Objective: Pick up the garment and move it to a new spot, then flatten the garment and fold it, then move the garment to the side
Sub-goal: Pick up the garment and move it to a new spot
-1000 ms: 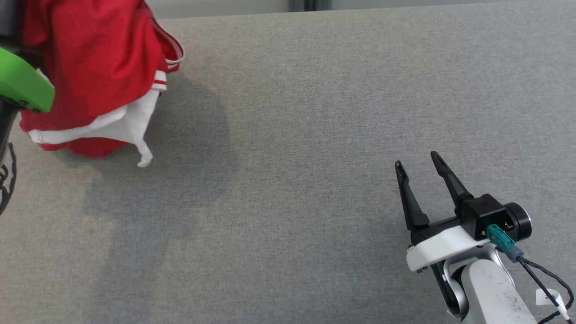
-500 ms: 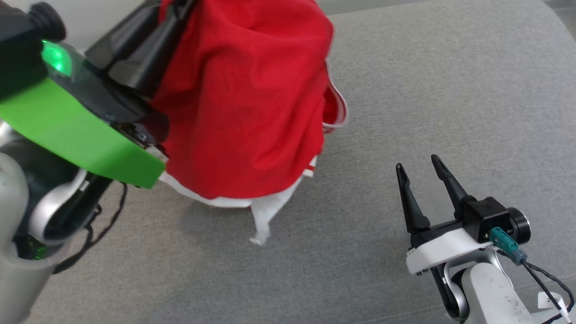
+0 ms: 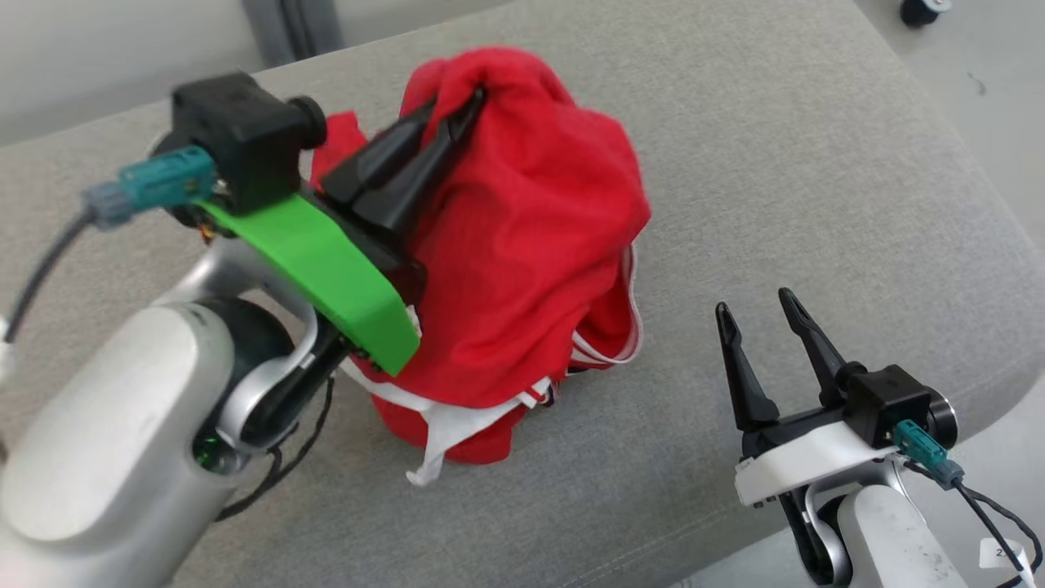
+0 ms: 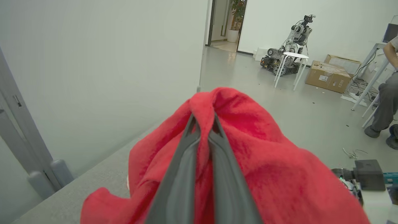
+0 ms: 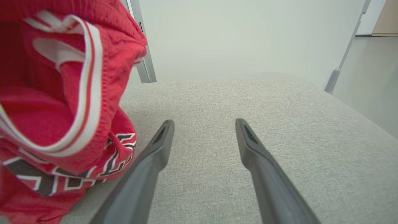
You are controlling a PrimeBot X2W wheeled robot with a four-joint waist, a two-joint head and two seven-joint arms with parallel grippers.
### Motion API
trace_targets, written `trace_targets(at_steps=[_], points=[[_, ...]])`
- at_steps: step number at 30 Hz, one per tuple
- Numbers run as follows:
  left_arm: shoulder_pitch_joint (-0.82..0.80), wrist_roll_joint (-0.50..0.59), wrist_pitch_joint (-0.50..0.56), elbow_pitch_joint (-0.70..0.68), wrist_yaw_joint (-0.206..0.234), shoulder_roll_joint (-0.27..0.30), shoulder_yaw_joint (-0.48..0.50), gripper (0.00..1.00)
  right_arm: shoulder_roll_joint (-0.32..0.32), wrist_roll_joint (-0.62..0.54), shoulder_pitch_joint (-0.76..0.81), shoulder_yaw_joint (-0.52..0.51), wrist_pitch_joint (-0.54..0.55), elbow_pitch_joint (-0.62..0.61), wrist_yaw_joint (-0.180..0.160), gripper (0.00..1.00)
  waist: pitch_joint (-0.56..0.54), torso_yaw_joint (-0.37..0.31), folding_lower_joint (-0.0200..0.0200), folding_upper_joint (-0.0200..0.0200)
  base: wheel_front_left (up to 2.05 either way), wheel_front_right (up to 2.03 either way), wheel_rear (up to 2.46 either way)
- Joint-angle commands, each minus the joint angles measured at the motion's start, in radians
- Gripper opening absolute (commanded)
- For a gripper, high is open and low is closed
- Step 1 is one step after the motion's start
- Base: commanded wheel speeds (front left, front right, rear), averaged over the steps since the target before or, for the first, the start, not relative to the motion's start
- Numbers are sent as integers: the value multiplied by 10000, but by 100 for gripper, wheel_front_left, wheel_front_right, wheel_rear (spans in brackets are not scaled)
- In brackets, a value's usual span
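The tips of the left gripper (image 3: 472,96) are tucked into a fold of the red garment (image 3: 531,245), with the cloth pinched between them. In the right wrist view the garment runs off the picture at nine o'clock, and the crumpled letters (image 5: 74,183) on it cannot be read. In the left wrist view a person (image 4: 384,109) at three o'clock is cut off by the edge; just a leg and an arm show. The left arm (image 3: 122,425) runs off the head view at seven o'clock.
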Motion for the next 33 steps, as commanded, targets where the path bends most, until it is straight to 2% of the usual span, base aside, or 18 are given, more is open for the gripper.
trace_targets(at_steps=[1,5,8,11,12,14,18,22,26,30,33], points=[[299,110,-246,470,-86,-123,-121,0,-10,48,141,-24,-32,-47,-10,100,339,-697,0,-1,0,0,0],[828,390,-1134,2491,-465,-525,-581,0,-8,72,149,-67,-32,-94,-10,100,438,-862,0,-1,0,0,0],[846,1101,-1916,4253,-843,-679,-1023,0,-8,79,149,-64,-32,-93,-10,100,467,-897,0,-1,0,0,0],[857,1481,-2895,5878,-1079,-1084,-1241,0,-13,1,163,-4,-32,-28,-10,100,414,-890,0,-1,0,0,0],[863,1477,-3189,6270,-1101,-1228,-1194,36,-13,-16,163,-7,-32,-16,-10,100,391,-867,0,-1,0,0,0],[775,1681,-3830,6980,-1146,-1425,-1233,99,-14,-51,165,-42,-32,-2,-10,100,314,-778,0,-1,0,0,0],[672,1873,-4872,7800,-1071,-1851,-1156,100,-14,-262,269,-224,-32,-18,-10,100,93,-428,0,-1,0,0,0],[1005,2039,-5386,7732,-827,-2152,-794,100,-16,-539,406,-529,-32,-98,-12,100,-246,15,0,-1,0,0,0],[1648,2472,-5468,6826,-548,-2269,-207,100,-13,-821,554,-883,-32,-255,-10,100,-609,519,0,-1,0,0,0],[2957,3186,-5467,5567,-326,-2329,541,100,-17,-1119,688,-1164,-32,-317,-12,100,-945,949,0,-1,0,0,0],[3762,3466,-5470,5070,-384,-2505,807,100,-16,-1231,772,-1278,-32,-324,-12,100,-1078,1179,0,-1,0,0,0]])
